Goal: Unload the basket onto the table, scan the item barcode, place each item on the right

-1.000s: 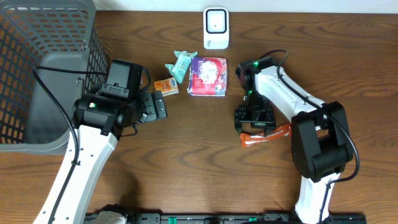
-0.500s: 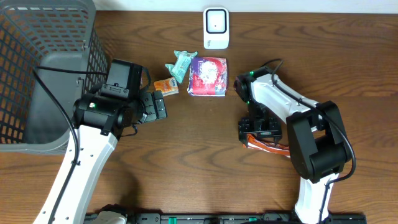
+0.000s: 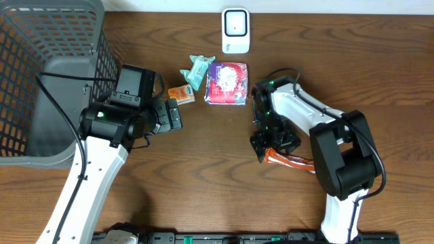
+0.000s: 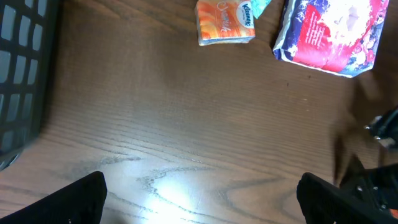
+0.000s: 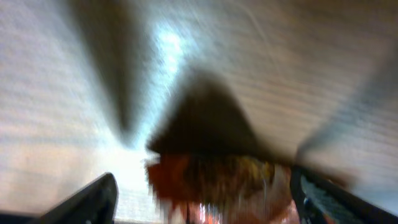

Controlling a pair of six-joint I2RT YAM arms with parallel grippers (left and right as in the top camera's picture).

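Observation:
An orange snack packet (image 3: 296,161) lies on the wooden table right of centre. My right gripper (image 3: 274,145) hangs just over its left end. In the blurred right wrist view the packet (image 5: 217,180) sits between the wide-apart fingers (image 5: 93,200), and a gap shows on the left side, so the right gripper (image 5: 205,202) is open. The white scanner (image 3: 235,30) stands at the table's far edge. My left gripper (image 3: 173,115) is open over bare wood (image 4: 202,202), with nothing between its fingers.
A red and blue tissue pack (image 3: 226,83), a small orange Kleenex pack (image 3: 181,94) and a teal packet (image 3: 198,69) lie in front of the scanner. A grey mesh basket (image 3: 47,81) fills the far left.
The right gripper has shifted a little left and turned over the orange packet, which now lies lower and partly under the arm. The left arm has not moved.

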